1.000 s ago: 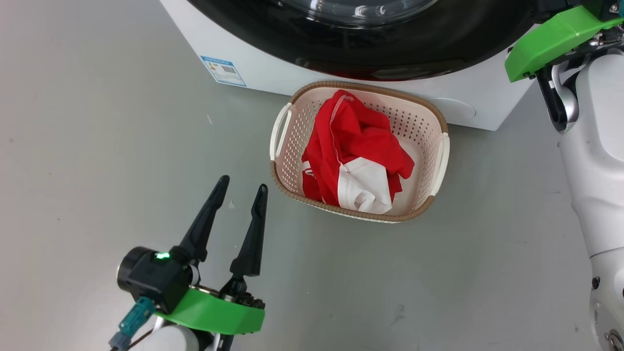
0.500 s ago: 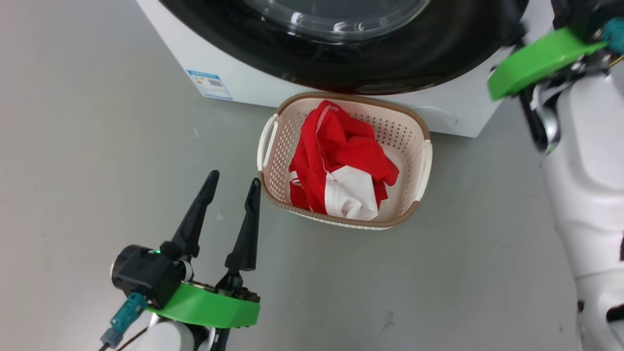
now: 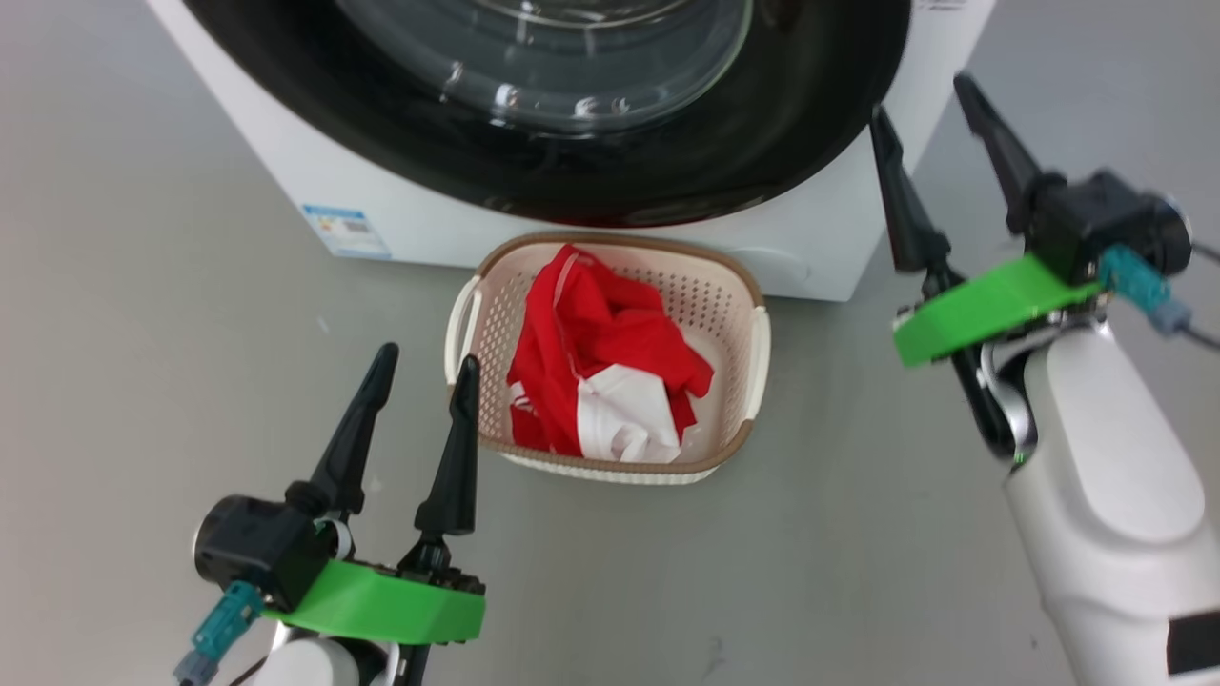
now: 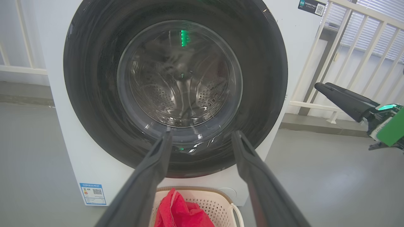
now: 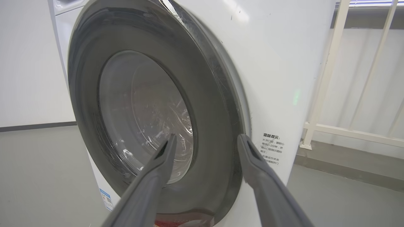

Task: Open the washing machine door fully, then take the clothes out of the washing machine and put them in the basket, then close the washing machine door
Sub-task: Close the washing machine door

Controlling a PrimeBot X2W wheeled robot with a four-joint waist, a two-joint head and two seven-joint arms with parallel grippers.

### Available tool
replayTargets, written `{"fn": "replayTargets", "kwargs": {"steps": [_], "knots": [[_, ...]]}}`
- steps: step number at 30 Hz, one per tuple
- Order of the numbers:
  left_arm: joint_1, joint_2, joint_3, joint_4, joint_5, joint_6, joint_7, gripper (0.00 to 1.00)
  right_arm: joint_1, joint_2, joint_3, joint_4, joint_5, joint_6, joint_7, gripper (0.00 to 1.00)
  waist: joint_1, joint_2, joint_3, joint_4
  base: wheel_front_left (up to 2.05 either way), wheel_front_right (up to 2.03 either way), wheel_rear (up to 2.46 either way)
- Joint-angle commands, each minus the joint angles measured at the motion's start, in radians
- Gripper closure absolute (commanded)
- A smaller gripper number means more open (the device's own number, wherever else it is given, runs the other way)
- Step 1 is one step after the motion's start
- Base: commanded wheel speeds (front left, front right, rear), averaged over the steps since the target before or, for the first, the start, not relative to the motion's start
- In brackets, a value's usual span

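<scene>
Door (image 3: 591,195) looks shut flush on the washer (image 3: 400,224) w/ clothes (image 3: 600,353) piled in the basket (image 3: 710,295) on the floor at its foot, so left gripper (image 3: 426,354) by the basket's left side & right gripper (image 3: 917,95) off the door's right edge both hang spread, empty, prob. job done.

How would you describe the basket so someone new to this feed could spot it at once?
Start at the big white washing machine with the round black door. On the grey floor right at its foot sits a small cream basket with holes in its walls. Its brown rim, white side handles and the red and white clothes inside set it apart.
</scene>
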Motion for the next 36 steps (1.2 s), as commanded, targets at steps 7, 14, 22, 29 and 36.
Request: {"fn": "replayTargets", "kwargs": {"steps": [7, 14, 22, 29, 36], "knots": [[0.036, 0.011, 0.054, -0.016, 0.019, 0.002, -0.008, 0.0, 0.161, 0.021, -0.026, -0.142, -0.005, -0.004, -0.006, 0.0, 0.0, 0.0, -0.084, -0.076, 0.0, 0.0, 0.0], [0.064, 0.011, 0.078, -0.021, 0.035, -0.003, -0.008, 0.0, 0.308, 0.022, -0.087, -0.235, -0.025, -0.004, -0.006, 0.0, 0.0, 0.0, -0.125, -0.111, 0.0, 0.0, 0.0], [0.097, 0.011, 0.114, -0.019, 0.058, -0.005, -0.008, 0.0, 0.426, 0.022, -0.128, -0.287, -0.023, -0.004, -0.006, 0.0, 0.0, 0.0, -0.166, -0.139, 0.0, 0.0, 0.0], [0.142, 0.011, 0.14, -0.018, 0.088, -0.004, -0.008, 0.0, 0.519, 0.022, -0.157, -0.321, -0.01, -0.004, -0.006, 0.0, 0.0, 0.0, -0.226, -0.155, 0.0, 0.0, 0.0], [0.187, 0.013, 0.164, -0.015, 0.109, -0.008, -0.008, 0.0, 0.613, 0.022, -0.183, -0.353, -0.002, -0.004, -0.006, 0.0, 0.0, 0.0, -0.273, -0.162, 0.0, 0.0, 0.0]]}}
